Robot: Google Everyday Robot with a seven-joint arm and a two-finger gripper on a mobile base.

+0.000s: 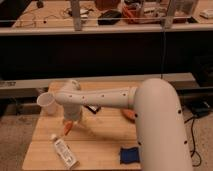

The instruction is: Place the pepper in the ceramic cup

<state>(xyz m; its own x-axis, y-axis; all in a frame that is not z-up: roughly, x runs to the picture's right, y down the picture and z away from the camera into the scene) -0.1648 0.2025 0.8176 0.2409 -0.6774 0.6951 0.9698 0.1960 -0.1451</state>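
Note:
The pepper [67,128] is a small orange piece on the wooden table [100,142], left of the middle. My gripper [70,120] points down right over it, and its end covers the pepper's top. I cannot tell whether it holds the pepper. The white ceramic cup [47,103] stands upright near the table's left edge, a short way up and left of the gripper. My big white arm [150,120] reaches in from the right across the table.
A clear plastic bottle [64,150] lies in front of the gripper. A blue object [129,155] lies at the front right. An orange-brown bowl [128,115] is partly hidden behind my arm. A dark object [92,108] lies under the arm.

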